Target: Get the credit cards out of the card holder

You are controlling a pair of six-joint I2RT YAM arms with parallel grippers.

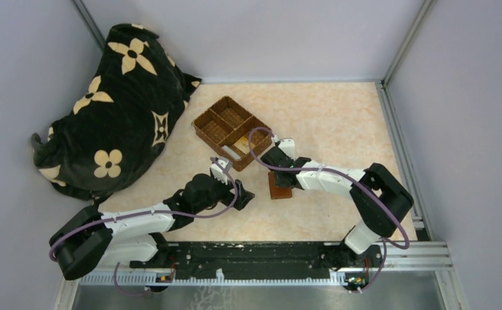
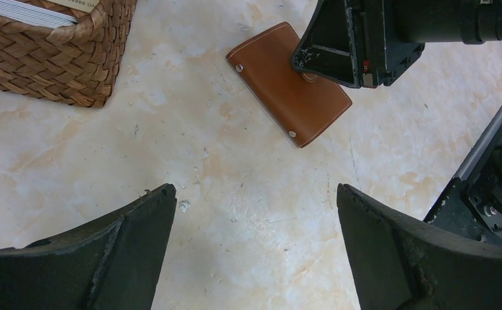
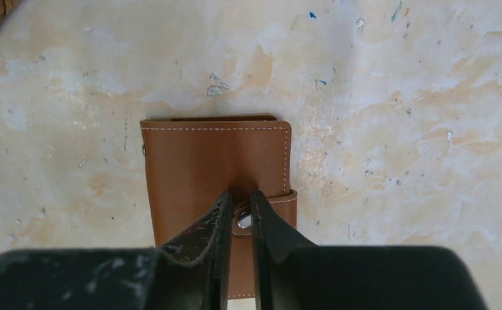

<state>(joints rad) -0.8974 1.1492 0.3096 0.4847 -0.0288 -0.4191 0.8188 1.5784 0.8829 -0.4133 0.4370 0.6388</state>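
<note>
Item: flat reddish-brown stitched leather card holder [image 3: 212,161], closed, lying on the marbled beige table [image 3: 397,129]. My right gripper [image 3: 240,199] pinches its snap tab, I judge to unfasten it. My left gripper [image 2: 254,194] hangs nearby, spread and empty.

the card holder [image 3: 212,165] is tan-brown leather with a pale stitched border and silver snap studs. the basket [image 2: 48,64] is woven brown wicker. the table [image 2: 235,194] is cream marbled with peach. the cloth bundle [image 1: 112,116] is black with cream flower motifs. the left gripper [image 2: 254,188] and right gripper [image 3: 240,194] are black; the arms [image 1: 138,223] are white and black, with purple cables [image 1: 259,129]
</note>
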